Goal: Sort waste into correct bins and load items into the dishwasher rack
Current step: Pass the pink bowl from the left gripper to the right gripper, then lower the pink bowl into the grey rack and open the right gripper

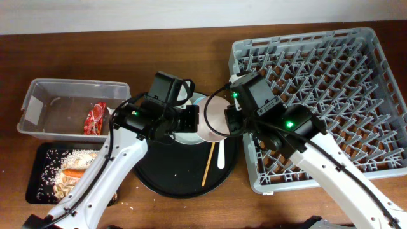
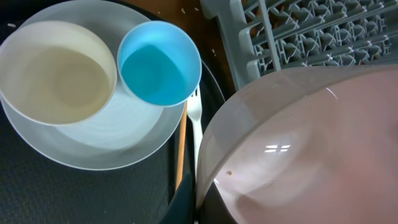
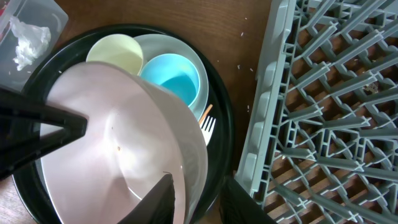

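Nothing is loaded yet. The right gripper is closing on the pale round plate [image 1: 213,121] beside the grey pegged rack [image 1: 331,83]; the left gripper [image 1: 193,119] is closed.

The left arm [image 1: 108,166] and right arm [image 1: 346,175] reached inward, wrists bent down. The right tool [image 1: 231,121] was closing on the pale round plate [image 1: 213,119] at its rim. The left tool [image 1: 189,121] faced it, its grip closed.

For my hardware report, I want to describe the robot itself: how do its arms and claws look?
The left arm and right arm have white links, black joint housings, lit green lights and black cables. The right claw has black fingers.
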Robot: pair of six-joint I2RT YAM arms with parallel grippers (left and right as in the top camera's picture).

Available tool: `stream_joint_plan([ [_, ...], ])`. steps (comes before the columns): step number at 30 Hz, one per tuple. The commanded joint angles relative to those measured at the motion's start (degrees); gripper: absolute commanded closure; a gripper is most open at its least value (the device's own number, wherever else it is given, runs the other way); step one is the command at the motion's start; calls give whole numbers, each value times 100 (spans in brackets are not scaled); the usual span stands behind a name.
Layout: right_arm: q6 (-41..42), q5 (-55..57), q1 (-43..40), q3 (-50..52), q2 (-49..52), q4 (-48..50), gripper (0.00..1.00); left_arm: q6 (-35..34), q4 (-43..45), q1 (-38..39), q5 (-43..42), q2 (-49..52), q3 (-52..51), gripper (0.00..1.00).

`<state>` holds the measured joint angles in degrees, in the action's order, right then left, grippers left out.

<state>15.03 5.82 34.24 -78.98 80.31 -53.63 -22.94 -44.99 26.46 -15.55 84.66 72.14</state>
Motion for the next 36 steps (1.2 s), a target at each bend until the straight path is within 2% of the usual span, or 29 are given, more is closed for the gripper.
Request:
stream_joint_plan([
  [1, 28, 90, 31, -92, 125, -26, 72, 111, 48, 7, 37, 31, 153, 100],
  [5, 28, 90, 31, -90, 459, 11, 75, 111, 46, 7, 37, 31, 153, 100],
  [6, 28, 90, 31, -92, 459, 63, 82, 111, 46, 7, 37, 31, 153, 100],
  [7, 28, 90, 31, -90, 459, 70, 94, 111, 37, 7, 37, 31, 153, 100],
  [8, 28, 90, 31, -92, 459, 70, 96, 111, 33, 7, 35, 31, 153, 100],
  [10, 28, 94, 28, -92, 459, 70, 96, 111, 33, 7, 15, 31, 153, 99],
  [12, 31, 109, 20, -90, 459, 48, 96, 111, 17, -52, 15, -70, 243, 85],
  [14, 31, 111, 15, -92, 459, 68, 96, 116, -96, -249, 17, -323, 579, 77],
  [19, 24, 306, 13, -92, 459, 275, 96, 184, -214, -1045, 50, -1276, 861, 71],
  [20, 26, 763, 13, -92, 459, 407, 96, 181, -199, -1298, 107, -1401, 859, 53],
  [22, 24, 2352, 13, -92, 459, 619, 96, 181, -223, -1561, 192, -1429, 859, 1],
  [23, -7, 3126, 13, -92, 459, 688, 96, 179, -243, -1591, 190, -1429, 857, 1],
  [26, -970, 5154, -98, -92, 459, 1097, 96, 179, -245, -1591, 188, -1429, 857, 1],
  [28, -1340, 5335, -566, -92, 461, 1423, 96, 179, -245, -1591, 188, -1429, 857, 1],
  [31, -2579, 5340, -1873, -92, 726, 2603, 96, 179, -245, -1591, 188, -1429, 857, 1],
  [34, -4140, 5340, -2874, -92, 1478, 4074, 96, 179, -245, -1591, 188, -1429, 857, 1],
  [36, -4538, 5335, -3147, -92, 1974, 4568, 96, 179, -245, -1591, 188, -1429, 857, 1],
])
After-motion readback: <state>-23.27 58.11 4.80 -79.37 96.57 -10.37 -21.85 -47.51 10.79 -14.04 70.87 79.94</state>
